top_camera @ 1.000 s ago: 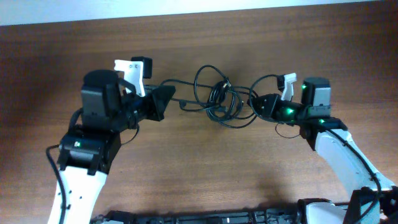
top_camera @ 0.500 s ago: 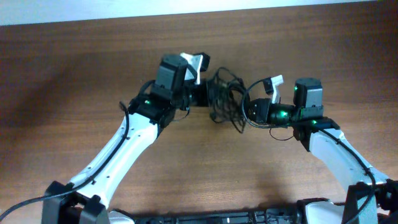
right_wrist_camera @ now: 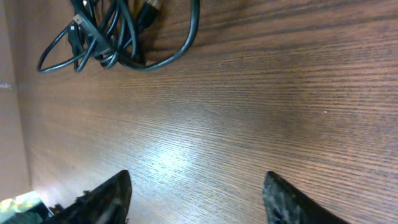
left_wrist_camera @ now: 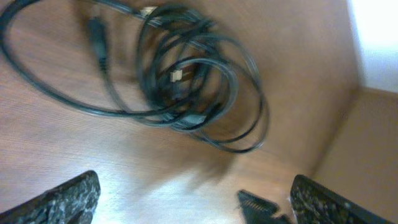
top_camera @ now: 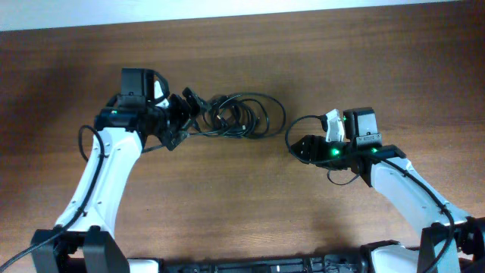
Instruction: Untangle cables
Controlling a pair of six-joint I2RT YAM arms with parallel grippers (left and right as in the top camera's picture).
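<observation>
The cables lie as one tangled bundle of thin black loops on the wooden table, left of centre. My left gripper stands open just left of the bundle, holding nothing. In the left wrist view the cables lie ahead of my left gripper, whose fingers are spread wide over bare wood. My right gripper is open, to the right of the bundle and apart from it. The right wrist view has the cables at the top left, far from my right gripper.
The brown wooden table fills the view, with a pale wall strip along its far edge. A thicker black wire loops off the right arm beside its gripper. A small dark ridged piece shows by the left gripper's right finger.
Both grippers were shut on the cables and have opened and let go. The bundle now lies further left. The left arm swung back left, and the right arm drew nearer.
</observation>
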